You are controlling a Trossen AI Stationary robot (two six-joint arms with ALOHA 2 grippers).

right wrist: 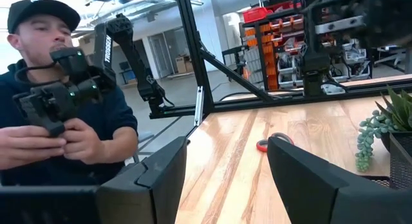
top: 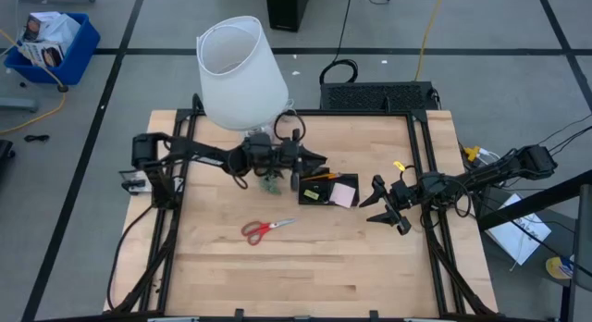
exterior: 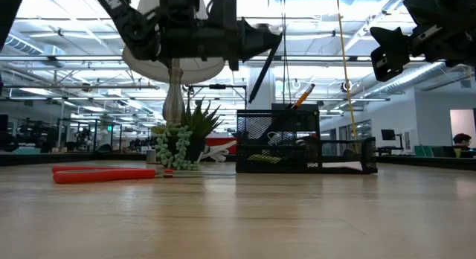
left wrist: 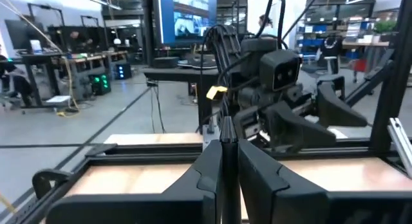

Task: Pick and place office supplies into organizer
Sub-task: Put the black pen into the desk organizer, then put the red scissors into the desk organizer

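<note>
My left gripper [top: 313, 163] hovers over the left end of the black organizer [top: 328, 190], shut on a thin black pen [exterior: 262, 69]. The organizer holds a pink sticky-note pad [top: 344, 194], an orange pen [exterior: 303, 95] and a yellow-green piece [top: 314, 196]. The red-handled scissors [top: 267, 228] lie flat on the table, nearer than the organizer. My right gripper [top: 384, 204] is open and raised to the right of the organizer, holding nothing; the right wrist view shows its fingers spread [right wrist: 222, 179], with the scissors [right wrist: 273, 141] beyond them. My left gripper pinches the black pen's upper part [left wrist: 226, 130] between its two shut fingers [left wrist: 206, 179]. The pen is lifted clear. In the low view it slants down below the fingers, its lower tip [exterior: 251, 95] just above the organizer's left end.
A white-shaded lamp [top: 239, 72] and a small green plant [exterior: 182, 144] stand just left of the organizer, under my left arm. Bare wood stretches along the table's near half [top: 305, 276]. A person [right wrist: 58, 108] holding a controller sits beyond the table's edge.
</note>
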